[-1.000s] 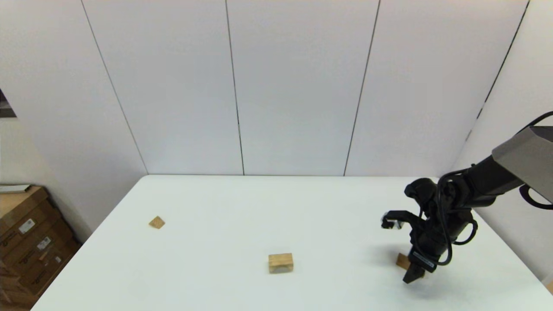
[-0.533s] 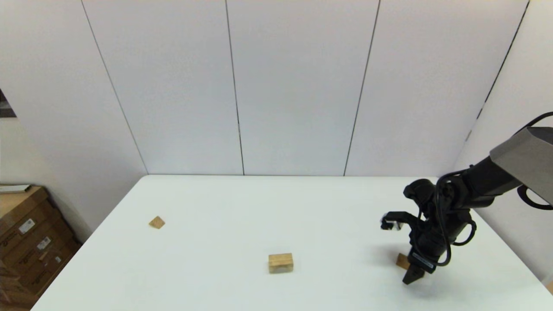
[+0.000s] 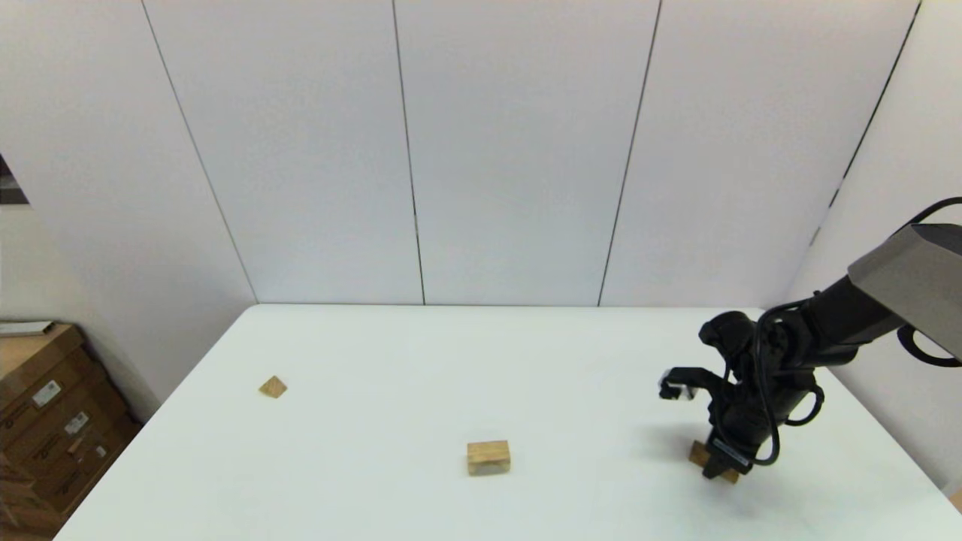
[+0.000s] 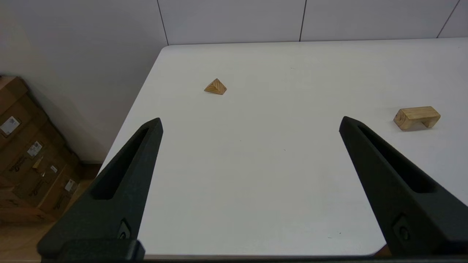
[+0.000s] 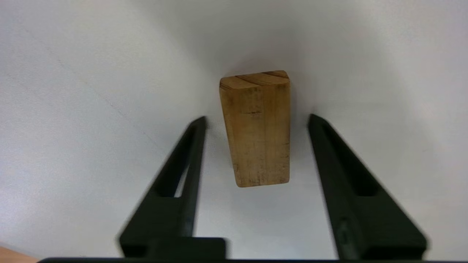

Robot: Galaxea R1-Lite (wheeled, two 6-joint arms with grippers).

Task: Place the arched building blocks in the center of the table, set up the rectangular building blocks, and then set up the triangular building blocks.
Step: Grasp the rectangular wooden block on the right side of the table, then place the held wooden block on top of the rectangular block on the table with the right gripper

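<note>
Altogether three blocks, one arch [image 3: 488,457], one wedge [image 3: 273,387], one bar [image 5: 257,128] between right hand's [image 5: 256,122] parted fingers.

The left end effector [image 4: 250,122] fills the lower part of the frame, its two long black fingers [image 4: 120,182] rising from the bottom edge and spread wide apart with nothing between them but bare white bench [image 4: 256,175]. In the upper middle of the frame, somewhat left of centre, the triangular building block [image 4: 215,87] sits on the bench near its side edge. At the right edge of the frame, about mid-height, the arched building block [image 4: 416,117] rests with its notch facing down. Stacked cardboard boxes [image 4: 25,146] with labels stand on the floor at the left, below the bench's edge. Pale wall panels [image 4: 234,18] run across the top.
</note>
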